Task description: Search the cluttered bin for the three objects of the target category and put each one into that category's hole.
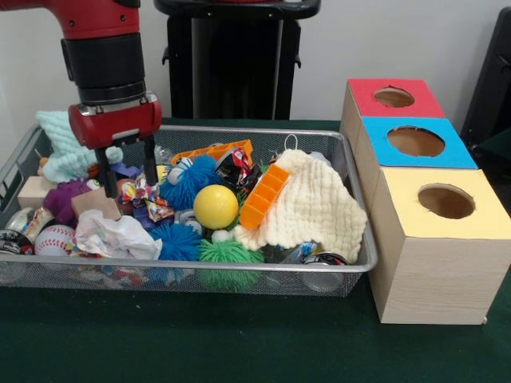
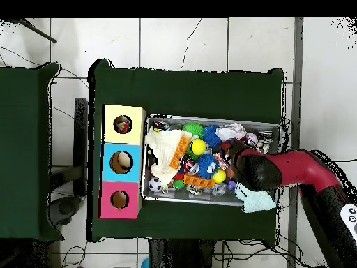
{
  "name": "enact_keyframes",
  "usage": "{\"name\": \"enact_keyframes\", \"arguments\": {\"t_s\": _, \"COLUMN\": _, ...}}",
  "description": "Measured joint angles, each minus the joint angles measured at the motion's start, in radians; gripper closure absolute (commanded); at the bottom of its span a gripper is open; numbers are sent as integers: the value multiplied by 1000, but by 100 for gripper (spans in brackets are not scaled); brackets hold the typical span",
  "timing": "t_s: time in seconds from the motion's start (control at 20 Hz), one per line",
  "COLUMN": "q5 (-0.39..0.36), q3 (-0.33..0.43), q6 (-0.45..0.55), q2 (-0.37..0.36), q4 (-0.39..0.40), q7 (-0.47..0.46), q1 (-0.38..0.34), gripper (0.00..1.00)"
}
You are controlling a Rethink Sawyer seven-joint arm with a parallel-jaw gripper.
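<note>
Wire-mesh bin [image 1: 351, 159] holds a yellow ball [image 1: 215, 207], blue spiky balls [image 1: 188, 183] and a cream cloth [image 1: 315, 203]. At its nine o'clock end the gripper [image 1: 127, 171] hangs with jaws spread, empty. Three o'clock: box holes red [image 1: 394, 97], blue [image 1: 416, 141], yellow [image 1: 446, 201].

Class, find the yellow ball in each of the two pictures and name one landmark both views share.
Front view: the yellow ball lies near the middle of the wire bin, just left of the orange plastic piece.
Overhead view: the yellow ball sits in the bin's upper middle, right of the orange plastic piece.
Shared landmark: the cream knitted cloth beside that orange piece.
</note>
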Motion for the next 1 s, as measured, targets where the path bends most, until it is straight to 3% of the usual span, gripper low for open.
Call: {"name": "enact_keyframes", "arguments": {"t_s": 1.0, "q5": -9, "q3": -7, "q6": 0, "q2": -6, "q4": -14, "q7": 0, "q1": 12, "gripper": 0}}
